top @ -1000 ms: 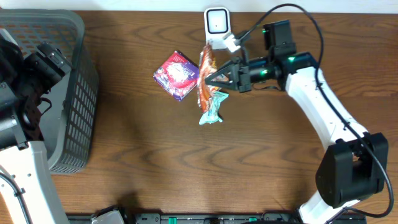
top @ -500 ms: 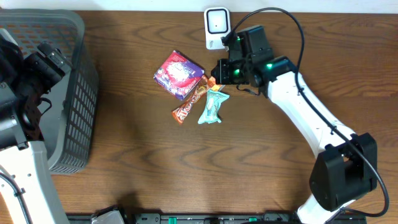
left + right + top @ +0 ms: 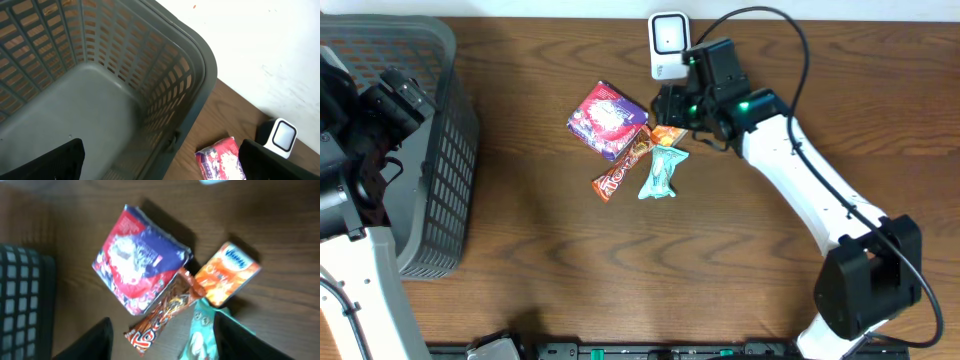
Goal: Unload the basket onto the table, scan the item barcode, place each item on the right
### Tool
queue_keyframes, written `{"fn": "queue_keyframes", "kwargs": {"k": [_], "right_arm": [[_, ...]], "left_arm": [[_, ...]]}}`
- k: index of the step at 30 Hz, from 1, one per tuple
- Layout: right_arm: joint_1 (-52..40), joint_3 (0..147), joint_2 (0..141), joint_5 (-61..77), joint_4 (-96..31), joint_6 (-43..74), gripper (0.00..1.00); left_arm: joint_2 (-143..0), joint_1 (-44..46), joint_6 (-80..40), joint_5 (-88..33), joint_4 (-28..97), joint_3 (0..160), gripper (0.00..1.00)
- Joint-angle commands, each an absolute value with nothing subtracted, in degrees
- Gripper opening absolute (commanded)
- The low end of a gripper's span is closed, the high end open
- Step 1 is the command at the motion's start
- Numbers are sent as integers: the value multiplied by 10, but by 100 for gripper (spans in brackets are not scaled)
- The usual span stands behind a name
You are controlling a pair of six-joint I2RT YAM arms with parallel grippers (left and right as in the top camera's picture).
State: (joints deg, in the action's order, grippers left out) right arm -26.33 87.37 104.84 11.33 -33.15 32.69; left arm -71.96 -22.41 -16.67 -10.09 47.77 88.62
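The left gripper [image 3: 160, 165] hangs over the grey basket [image 3: 430, 150], fingers spread wide with nothing between them. On the table [image 3: 540, 250] lie a pink packet [image 3: 608, 120], the brown chocolate bar [image 3: 623, 168] (slanted, against the packet's edge), a teal wrapper [image 3: 660, 172] and an orange packet [image 3: 668, 133]. The right gripper [image 3: 162, 340] hovers above them, just beside the white scanner [image 3: 668, 40], fingers apart, gripping nothing.

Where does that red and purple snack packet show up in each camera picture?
Overhead: the snack packet sits left of centre near the top, beside the brown candy bar.
Left wrist: at the bottom edge, right of centre.
Right wrist: upper middle, filling much of the picture.
Shared landmark: the grey basket lies to its left in every view.
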Motion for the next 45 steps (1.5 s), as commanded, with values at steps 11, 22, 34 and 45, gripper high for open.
{"fn": "queue_keyframes", "kwargs": {"k": [11, 22, 34, 45], "right_arm": [[-363, 881, 1213, 107, -263, 437, 55], [-372, 881, 1231, 124, -275, 528, 51], [-372, 898, 1230, 209, -261, 494, 45], [-392, 903, 1232, 110, -330, 519, 49]], "left_arm": [[-722, -226, -168, -94, 478, 889, 98], [-722, -226, -168, -94, 478, 889, 98], [-722, -226, -168, -94, 478, 889, 98], [-722, -226, -168, -94, 478, 889, 97]]}}
